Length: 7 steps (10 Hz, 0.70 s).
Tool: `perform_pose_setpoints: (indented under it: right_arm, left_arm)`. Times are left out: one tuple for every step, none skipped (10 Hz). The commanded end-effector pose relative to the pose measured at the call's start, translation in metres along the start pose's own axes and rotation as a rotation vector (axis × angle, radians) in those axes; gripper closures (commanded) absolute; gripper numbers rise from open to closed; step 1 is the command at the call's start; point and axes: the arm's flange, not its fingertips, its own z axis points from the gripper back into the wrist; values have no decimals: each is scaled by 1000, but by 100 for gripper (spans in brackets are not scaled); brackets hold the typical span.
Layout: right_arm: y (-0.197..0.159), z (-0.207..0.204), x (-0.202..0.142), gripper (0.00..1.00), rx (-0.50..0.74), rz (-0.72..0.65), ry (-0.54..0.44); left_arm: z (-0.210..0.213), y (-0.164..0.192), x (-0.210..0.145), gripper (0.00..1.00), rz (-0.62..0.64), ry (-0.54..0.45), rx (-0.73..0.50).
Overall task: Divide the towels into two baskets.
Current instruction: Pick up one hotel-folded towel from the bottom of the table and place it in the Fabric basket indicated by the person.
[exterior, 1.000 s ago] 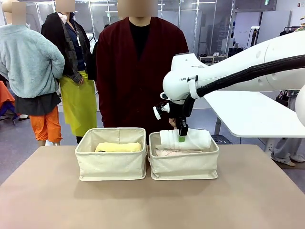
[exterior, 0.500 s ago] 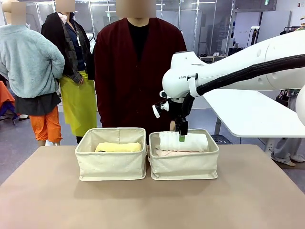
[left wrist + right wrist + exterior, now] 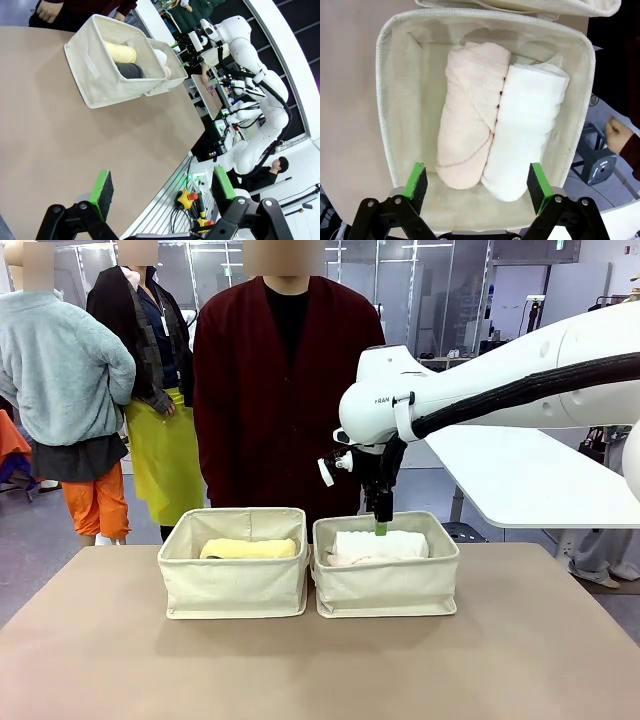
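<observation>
Looking down between my own green pads, I saw the right gripper (image 3: 477, 182) standing wide apart and empty, just above the right basket (image 3: 384, 100). Inside it the pale pink towel (image 3: 470, 110) and the white towel (image 3: 527, 125) lay side by side, touching along their length and leaving part of the floor of the bin bare. From the front the white roll sat just below the rim, with my fingertips right above it.

These rolls looked soft, thick and light; I judged that they would squash under a pinch and could unroll if caught by a loose outer flap. The sound place to take one seemed to be across its middle, jaws spanning the whole roll. The canvas walls looked limp too, so a snagged rim could drag the bin.

My left gripper (image 3: 160, 192) was also open and held nothing, hanging well apart from the bins over the bare table (image 3: 60, 140). From there the left basket (image 3: 95, 75) showed the pale yellow towel (image 3: 120, 51) with the dark grey towel (image 3: 131, 71) against it. Two rolls in each bin: I judged the split done.
</observation>
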Motion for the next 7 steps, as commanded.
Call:
perform_pose_setpoints:
  right_arm:
    - [0, -1, -1, 0, 2, -1, 1]
    - [0, -1, -1, 0, 2, -1, 1]
    - [0, -1, -1, 0, 2, -1, 1]
    - [0, -1, -1, 0, 2, -1, 1]
    - [0, -1, -1, 0, 2, -1, 1]
    - [0, -1, -1, 0, 2, -1, 1]
    - [0, -1, -1, 0, 2, -1, 1]
  left_arm:
    - [4, -4, -3, 0, -6, 11, -2]
    - [4, -4, -3, 0, -6, 11, -2]
    - [4, -4, -3, 0, -6, 11, -2]
    - [4, -4, -3, 0, -6, 11, -2]
    - [4, -4, -3, 0, -6, 11, -2]
    - [4, -4, -3, 0, -6, 11, -2]
    - [4, -4, -3, 0, -6, 11, -2]
